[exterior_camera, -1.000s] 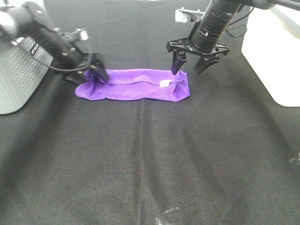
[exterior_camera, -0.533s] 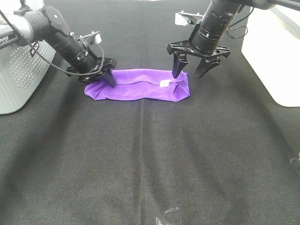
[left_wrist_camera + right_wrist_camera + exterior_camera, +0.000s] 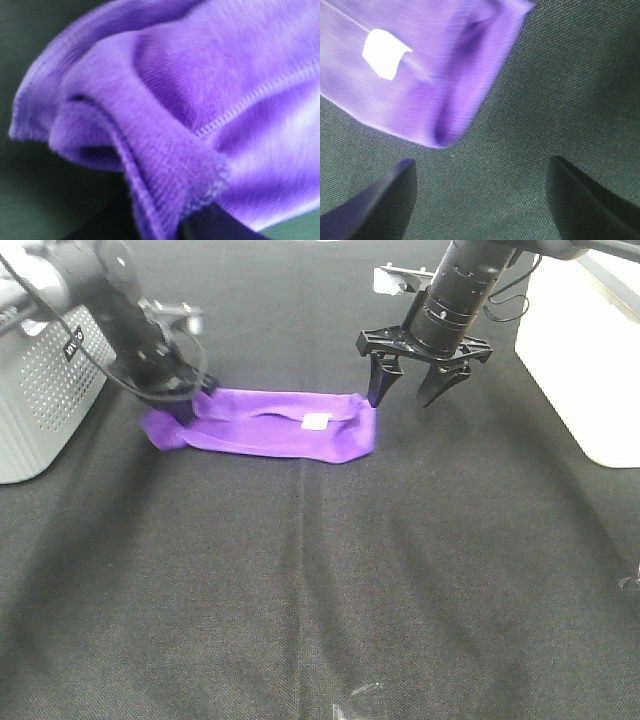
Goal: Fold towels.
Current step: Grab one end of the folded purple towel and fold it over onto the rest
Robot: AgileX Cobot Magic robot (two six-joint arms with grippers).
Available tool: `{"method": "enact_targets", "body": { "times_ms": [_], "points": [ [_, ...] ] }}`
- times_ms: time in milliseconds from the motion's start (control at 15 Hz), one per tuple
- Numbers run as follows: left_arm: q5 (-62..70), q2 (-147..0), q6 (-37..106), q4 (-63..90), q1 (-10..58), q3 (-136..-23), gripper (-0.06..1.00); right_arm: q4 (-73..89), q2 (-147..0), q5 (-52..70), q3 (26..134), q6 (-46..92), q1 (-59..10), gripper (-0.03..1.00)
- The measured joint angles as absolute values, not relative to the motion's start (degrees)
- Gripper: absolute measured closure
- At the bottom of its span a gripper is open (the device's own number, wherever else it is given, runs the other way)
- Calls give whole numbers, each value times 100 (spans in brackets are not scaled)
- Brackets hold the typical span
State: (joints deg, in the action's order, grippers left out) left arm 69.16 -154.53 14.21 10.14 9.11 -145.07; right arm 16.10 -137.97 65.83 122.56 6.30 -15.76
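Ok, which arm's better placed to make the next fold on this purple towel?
Left, probably. The left gripper holds the purple towel by its left end, cloth bunched there. The right gripper hangs open beside the right end, holding nothing.

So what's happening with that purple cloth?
Two robot arms are folding a purple towel on a black table. The left gripper pinches the towel's bunched left end. The right gripper hangs open by the right end, gripping nothing. The towel lies as a long folded strip.
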Motion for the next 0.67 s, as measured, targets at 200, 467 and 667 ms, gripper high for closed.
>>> {"method": "enact_targets", "body": {
  "times_ms": [200,467,667],
  "points": [
    [6921,-15441,1639,1530,900,-15092,91,1518,-13797,6721,12256,630,-1576,25],
    [6927,-15447,2045,1994,1513,-15160,91,1306,-13797,6956,12794,642,-1576,25],
    [6933,-15539,2057,2034,1776,-15172,91,1312,-13745,6956,13075,642,-1576,25]
  ]
}}
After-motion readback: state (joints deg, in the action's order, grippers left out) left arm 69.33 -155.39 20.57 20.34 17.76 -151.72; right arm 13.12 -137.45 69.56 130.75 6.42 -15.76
